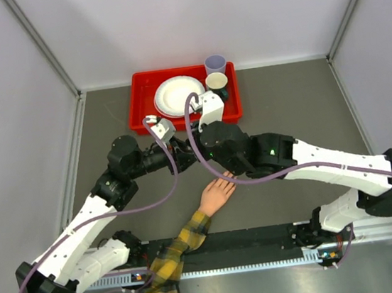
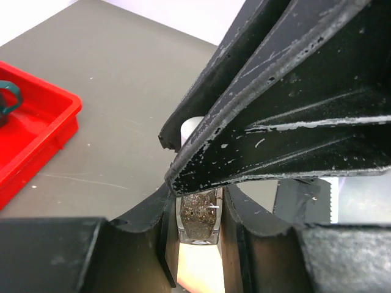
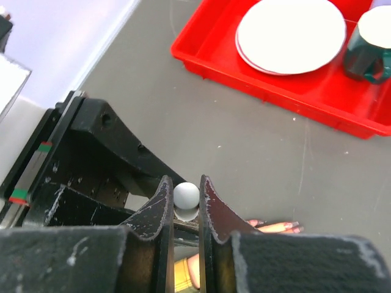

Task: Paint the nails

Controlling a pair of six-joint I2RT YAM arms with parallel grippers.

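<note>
The pale peach mannequin hand (image 1: 216,195) lies palm down on the grey table, its arm in a yellow-and-black plaid sleeve (image 1: 172,258). Its fingertips (image 3: 278,227) show in the right wrist view with pinkish nails (image 3: 296,226). My left gripper (image 2: 198,207) is shut on a small clear bottle (image 2: 198,217) of brown glittery polish, held above the hand (image 2: 201,268). My right gripper (image 3: 184,183) is shut on the bottle's white round cap (image 3: 186,195). Both grippers meet just behind the hand (image 1: 188,152); the bottle is hidden in the top view.
A red tray (image 1: 144,103) at the back holds a white plate (image 1: 179,95), a lilac cup (image 1: 215,64) and a dark green mug (image 1: 217,82). A black rail (image 1: 230,246) runs along the near edge between the arm bases.
</note>
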